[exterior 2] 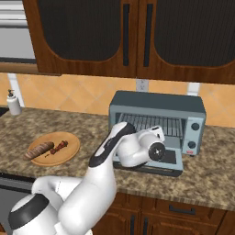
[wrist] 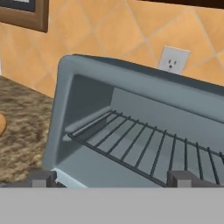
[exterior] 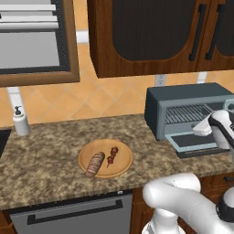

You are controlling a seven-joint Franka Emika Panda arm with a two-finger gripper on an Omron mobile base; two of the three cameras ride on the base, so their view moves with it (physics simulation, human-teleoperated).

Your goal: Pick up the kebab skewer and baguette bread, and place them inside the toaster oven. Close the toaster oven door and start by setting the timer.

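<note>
Grey-blue toaster oven (wrist: 131, 87) gapes, wire rack (wrist: 144, 146) bare; jaws spread wide, holding nothing.

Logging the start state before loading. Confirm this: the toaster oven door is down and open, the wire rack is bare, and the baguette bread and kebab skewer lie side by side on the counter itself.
Wrong only on placement. In the left base view the baguette bread and kebab skewer lie on a round wooden plate, not the bare counter. The rest stands.
</note>
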